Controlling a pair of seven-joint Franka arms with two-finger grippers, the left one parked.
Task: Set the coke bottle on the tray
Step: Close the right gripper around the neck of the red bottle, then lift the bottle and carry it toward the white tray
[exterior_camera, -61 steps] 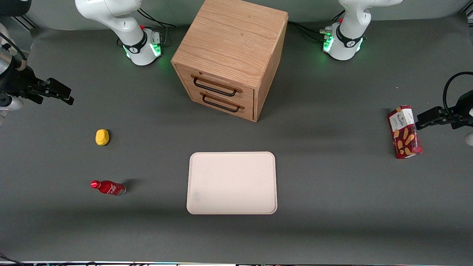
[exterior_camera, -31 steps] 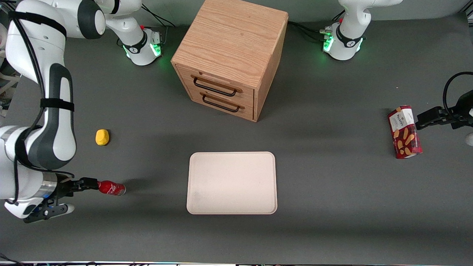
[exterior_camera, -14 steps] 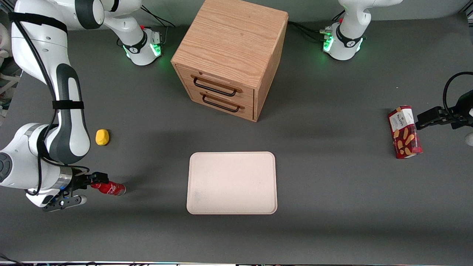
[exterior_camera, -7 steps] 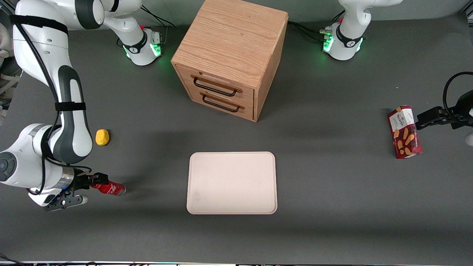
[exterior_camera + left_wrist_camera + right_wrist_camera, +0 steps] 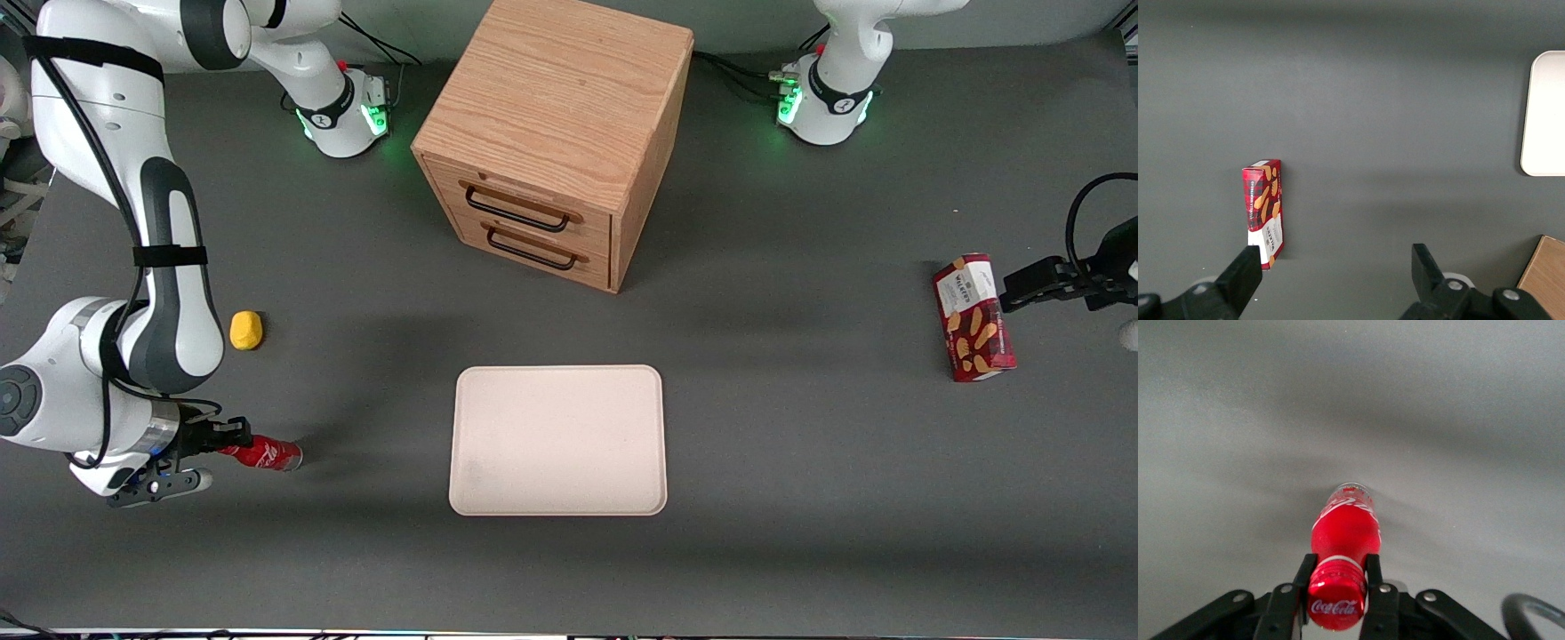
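The coke bottle (image 5: 269, 454), small, glossy red with a silvery base, stands upright on the grey table toward the working arm's end. My right gripper (image 5: 233, 436) is low at the bottle's cap end. In the right wrist view the gripper (image 5: 1338, 563) is shut on the coke bottle (image 5: 1345, 527). A black finger (image 5: 1305, 570) presses on each side of its red cap. The bottle's base still rests on the table. The tray (image 5: 557, 440), flat and pale cream-pink, lies bare at the table's middle, well apart from the bottle; its edge also shows in the left wrist view (image 5: 1545, 113).
A yellow lump (image 5: 246, 330) lies farther from the front camera than the bottle. A wooden two-drawer cabinet (image 5: 551, 133) stands farther back than the tray. A red biscuit box (image 5: 973, 317) lies toward the parked arm's end and shows in the left wrist view (image 5: 1265, 203).
The right arm came down to the bottle's cap end and its fingers settled around the cap. The bottle stands in the same spot. In the last half second almost nothing moved.
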